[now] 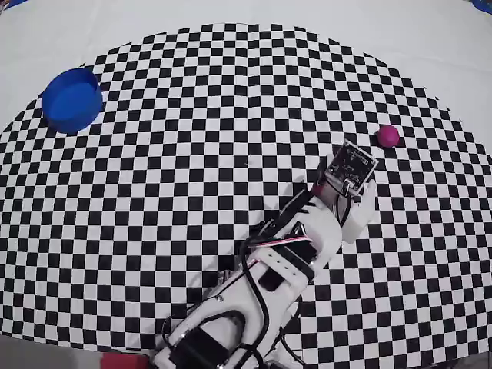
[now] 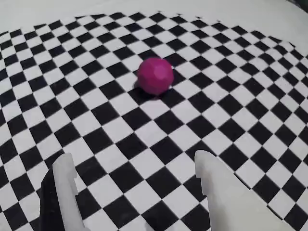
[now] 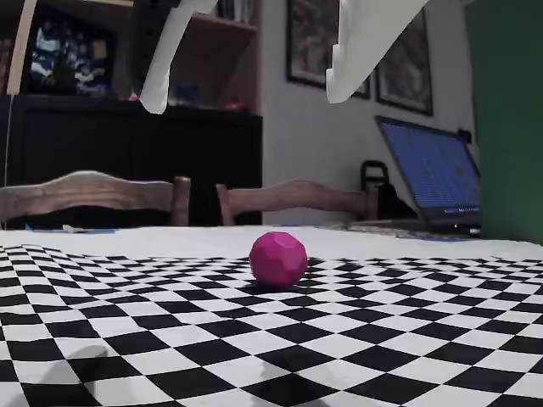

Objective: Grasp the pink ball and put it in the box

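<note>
One pink ball [image 1: 388, 136] lies alone on the checkered mat [image 1: 231, 115], toward the right edge of the pattern in the overhead view, touched by nothing; the box [image 1: 72, 100], a round blue cup, stands far off at the upper left of that same view, right at the mat's rim, well apart from both ball and arm [image 1: 261, 284]. The arm reaches in from the bottom of the overhead view and slants up to the right; its wrist carries a small circuit board [image 1: 352, 163], and the white gripper [image 1: 361, 204] ends short of the ball, near it but not over it. In the wrist view the ball [image 2: 155, 75] sits ahead of the gripper [image 2: 134, 180], in the upper middle of the picture, casting a soft shadow on the squares beneath; two white fingers [image 2: 65, 185] rise from the lower edge, one at left, one at right, about half open with bare mat between them, so the tool is released and holds nothing. The low fixed view shows the ball [image 3: 278, 259] resting on the mat [image 3: 127, 339]; the two fingers [image 3: 369, 47] hang above it, clear of the surface, parted; behind stand chairs [image 3: 93, 197], a laptop [image 3: 433, 174] with a lit blue screen at right, and dark shelving [image 3: 127, 127].
</note>
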Action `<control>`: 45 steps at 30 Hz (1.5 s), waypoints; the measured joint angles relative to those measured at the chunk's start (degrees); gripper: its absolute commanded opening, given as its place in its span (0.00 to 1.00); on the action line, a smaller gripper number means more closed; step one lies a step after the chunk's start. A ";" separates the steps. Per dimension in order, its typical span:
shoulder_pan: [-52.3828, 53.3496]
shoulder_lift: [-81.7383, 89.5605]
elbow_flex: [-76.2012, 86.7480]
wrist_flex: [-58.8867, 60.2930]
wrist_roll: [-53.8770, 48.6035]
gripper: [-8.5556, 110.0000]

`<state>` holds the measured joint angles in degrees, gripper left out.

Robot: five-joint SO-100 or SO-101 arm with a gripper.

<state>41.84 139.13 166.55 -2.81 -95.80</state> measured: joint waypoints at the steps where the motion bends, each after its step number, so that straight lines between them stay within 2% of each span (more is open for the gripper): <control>1: -0.26 -0.97 -0.62 0.00 0.00 0.31; 45: 1.23 -36.39 -24.61 -5.71 2.90 0.31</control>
<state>43.07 102.74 141.94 -8.53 -92.90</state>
